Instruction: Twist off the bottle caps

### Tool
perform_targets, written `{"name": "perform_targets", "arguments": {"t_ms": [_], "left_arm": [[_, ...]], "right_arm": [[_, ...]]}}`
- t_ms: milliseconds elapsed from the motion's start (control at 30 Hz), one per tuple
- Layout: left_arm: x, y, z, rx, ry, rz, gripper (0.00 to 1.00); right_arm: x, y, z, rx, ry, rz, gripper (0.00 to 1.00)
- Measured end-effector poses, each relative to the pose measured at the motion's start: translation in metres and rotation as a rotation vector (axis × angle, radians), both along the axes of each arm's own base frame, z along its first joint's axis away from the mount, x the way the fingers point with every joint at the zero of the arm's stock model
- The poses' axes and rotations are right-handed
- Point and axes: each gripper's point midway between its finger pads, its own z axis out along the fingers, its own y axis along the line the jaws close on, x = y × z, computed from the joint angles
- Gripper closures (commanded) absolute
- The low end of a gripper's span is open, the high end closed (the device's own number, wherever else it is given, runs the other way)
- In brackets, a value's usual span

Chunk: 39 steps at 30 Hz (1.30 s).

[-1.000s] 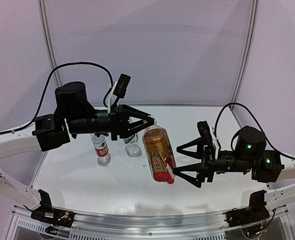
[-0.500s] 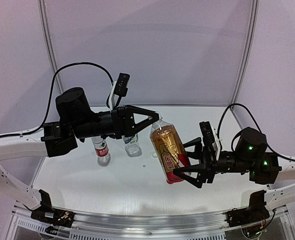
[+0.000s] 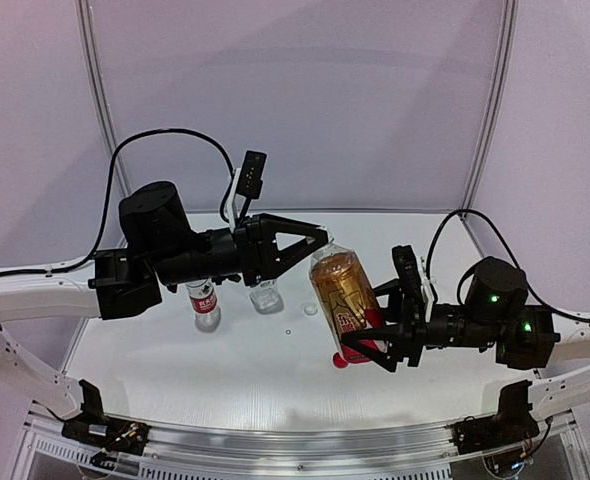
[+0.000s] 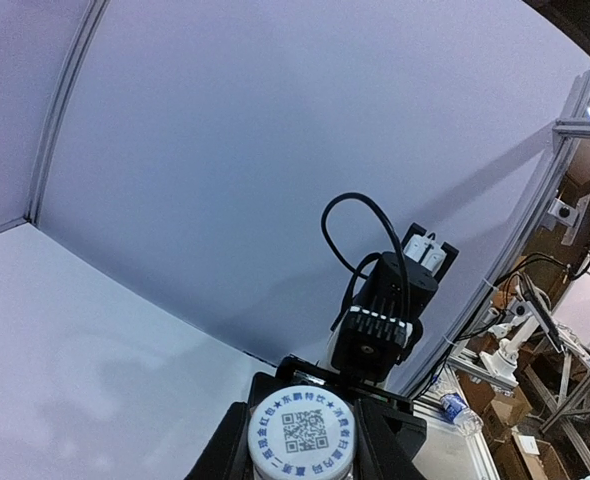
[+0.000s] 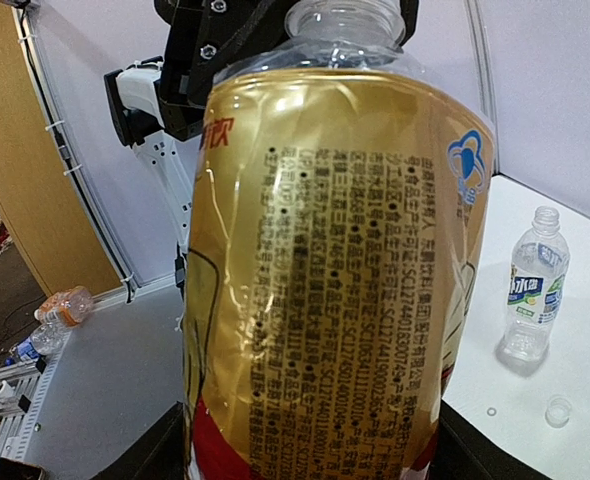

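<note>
The amber bottle (image 3: 343,295) with the red-gold label hangs tilted in the air between both arms and fills the right wrist view (image 5: 325,250). My right gripper (image 3: 367,340) is shut on its lower body (image 5: 310,440). My left gripper (image 3: 320,243) is shut on the blue-and-white cap (image 4: 302,437) at the bottle's top. I cannot tell whether the cap is still on the neck. The green-blue label bottle (image 3: 266,296) stands on the table with its neck open (image 5: 535,290). The red label bottle (image 3: 205,300) stands beside it, its top hidden by my left arm.
A loose white cap (image 3: 310,309) and a small ring (image 3: 287,333) lie on the white table (image 3: 175,360) near the bottles; both show in the right wrist view, the cap (image 5: 557,410) and the ring (image 5: 490,411). Purple walls enclose the back and sides.
My right gripper, open beside the amber bottle's base a second ago, has closed on the bottle. The bottle and my left gripper have shifted a little to the right.
</note>
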Motion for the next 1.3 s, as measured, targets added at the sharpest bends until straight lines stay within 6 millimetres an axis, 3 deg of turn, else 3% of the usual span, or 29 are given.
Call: {"name": "perform_targets", "arguments": {"t_ms": [167,367,467,500,600,700,733,867,1033,1100,1300], "left_arm": [[-0.007,-0.006,-0.002,0.005,-0.019,0.0,0.91],[-0.009,-0.009,-0.004,0.014,-0.045,0.014,0.9],[-0.007,-0.009,-0.004,0.015,-0.055,0.03,0.84],[-0.006,-0.008,-0.004,0.015,-0.055,0.033,0.76],[-0.006,-0.009,-0.004,0.016,-0.056,0.038,0.37],[-0.008,-0.009,-0.006,0.026,-0.074,0.038,0.1],[-0.009,-0.009,-0.007,0.032,-0.083,0.038,0.06],[-0.012,0.0,-0.007,0.054,-0.126,0.047,0.09],[-0.013,0.02,0.012,0.032,-0.19,0.052,0.29],[-0.012,0.024,0.016,0.024,-0.2,0.052,0.33],[-0.01,0.022,0.01,0.043,-0.195,0.033,0.35]], "right_arm": [[0.003,0.0,-0.002,-0.005,0.004,-0.018,0.14],[0.003,0.0,-0.001,-0.005,0.004,-0.022,0.35],[0.005,-0.001,-0.002,-0.005,0.006,-0.033,0.46],[0.006,-0.001,-0.002,-0.005,0.005,-0.038,0.48],[0.006,-0.001,-0.002,-0.006,0.001,-0.04,0.49],[0.006,-0.001,-0.002,-0.006,0.003,-0.041,0.5],[0.006,-0.001,-0.002,-0.006,0.003,-0.041,0.5],[0.004,-0.001,-0.002,-0.005,0.004,-0.027,0.51],[-0.004,0.002,-0.002,-0.007,0.008,0.021,0.52],[-0.007,0.005,-0.003,-0.013,0.012,0.047,0.52],[-0.011,0.012,-0.007,-0.026,0.021,0.085,0.53]]}}
